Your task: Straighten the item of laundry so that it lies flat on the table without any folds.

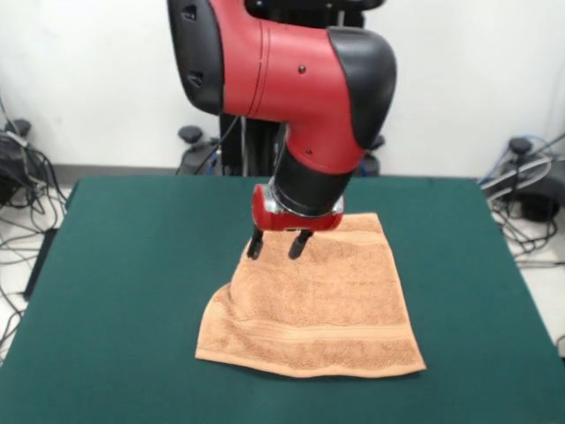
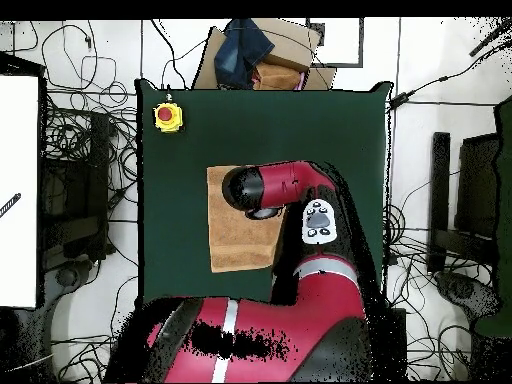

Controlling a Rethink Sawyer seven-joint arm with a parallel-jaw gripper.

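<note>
Table (image 1: 132,265) dark green, bare on the left. Towel (image 1: 327,309) lies just right of centre, peach-orange, mostly spread; its left edge is rumpled and curled, woven band near the front hem. Gripper (image 1: 277,244) hangs over the towel's upper left corner, fingers (image 1: 255,245) parted, nothing held, tips well above the cloth.

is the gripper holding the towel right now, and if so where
Nothing is held: the gripper is open, fingers apart, well above the towel's far left corner.
</note>
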